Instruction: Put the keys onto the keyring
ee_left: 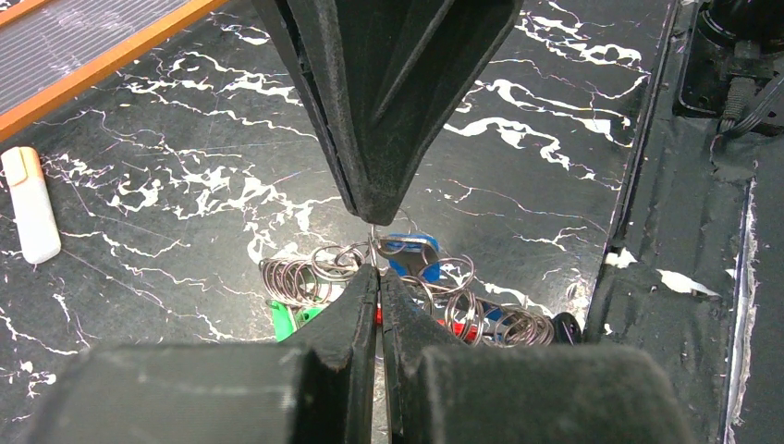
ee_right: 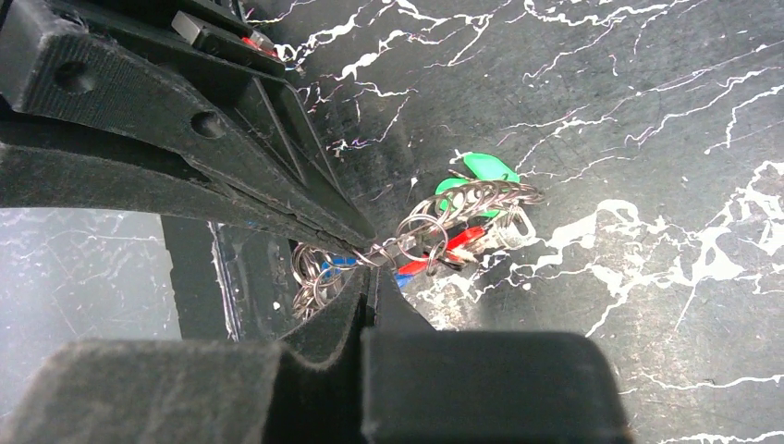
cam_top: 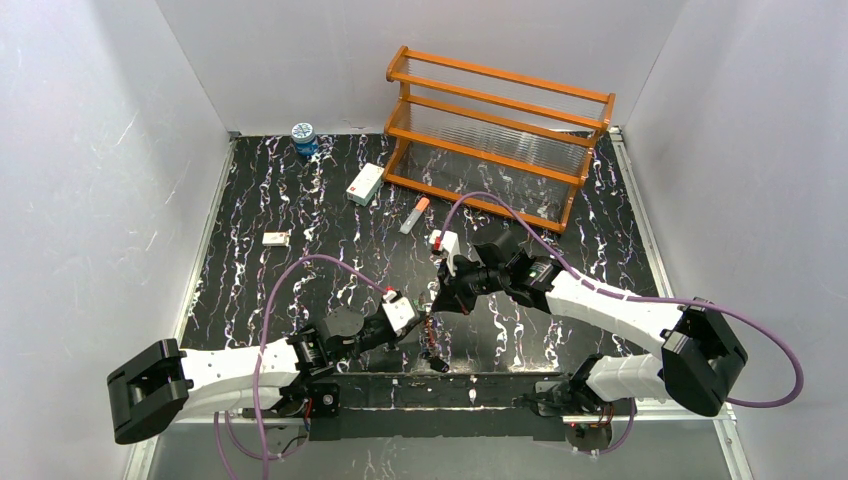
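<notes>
Left wrist view: left claw [ee_left: 379,276] and right claw [ee_left: 374,213] meet tip to tip, both pinched shut on the keyring [ee_left: 373,239] wire, with the keys [ee_left: 413,254] heaped on the desk [ee_left: 185,139] just beyond. Pulling apart could slip the thin wire free or drag the tangled keys along.

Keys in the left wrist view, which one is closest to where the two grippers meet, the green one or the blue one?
The blue-headed key, lying just right of that meeting spot. The green-headed key lies farther off, toward the lower left.
</notes>
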You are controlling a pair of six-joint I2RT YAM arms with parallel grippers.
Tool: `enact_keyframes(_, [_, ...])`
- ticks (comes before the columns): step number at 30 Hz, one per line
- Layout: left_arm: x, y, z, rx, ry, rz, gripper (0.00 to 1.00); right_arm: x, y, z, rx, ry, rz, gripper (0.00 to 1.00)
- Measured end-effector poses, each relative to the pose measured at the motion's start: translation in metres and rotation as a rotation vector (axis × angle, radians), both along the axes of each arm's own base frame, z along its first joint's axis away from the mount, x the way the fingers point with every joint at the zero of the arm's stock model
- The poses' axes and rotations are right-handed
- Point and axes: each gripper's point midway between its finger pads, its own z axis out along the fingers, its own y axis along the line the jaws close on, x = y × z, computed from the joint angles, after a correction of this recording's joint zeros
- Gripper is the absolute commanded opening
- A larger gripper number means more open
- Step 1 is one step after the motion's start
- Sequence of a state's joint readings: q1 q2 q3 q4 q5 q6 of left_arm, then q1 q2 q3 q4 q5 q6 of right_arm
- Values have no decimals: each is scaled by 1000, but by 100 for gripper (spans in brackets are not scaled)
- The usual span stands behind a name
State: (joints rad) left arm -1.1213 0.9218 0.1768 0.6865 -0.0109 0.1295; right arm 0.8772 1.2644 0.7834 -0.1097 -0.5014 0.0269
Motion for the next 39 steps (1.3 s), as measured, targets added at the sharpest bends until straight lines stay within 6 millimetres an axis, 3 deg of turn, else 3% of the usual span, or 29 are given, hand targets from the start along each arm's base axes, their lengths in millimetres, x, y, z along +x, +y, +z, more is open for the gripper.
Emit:
enact_keyframes(11, [0, 0, 0, -1, 0, 0, 0, 5, -2, -2, -16, -10, -29, 1])
enact_keyframes(15, [0, 0, 0, -1, 0, 0, 0, 6, -3, -3, -22, -11, -41, 50])
enact_keyframes(18, [0, 0, 1, -4, 2, -1, 0, 9, -4, -1, -16, -26, -59, 60])
enact_keyframes(29, [-1, 0, 3, -9, 0, 0, 0, 8, -11, 39, 174, -197, -79, 65])
enact_keyframes(36, [-4, -1, 8, -26, -8, -21, 0, -1, -22, 21, 223, -318, -19, 63])
enact_keyframes(39, [-7, -2, 13, -37, -16, -43, 0, -7, -24, 11, 234, -371, 39, 58])
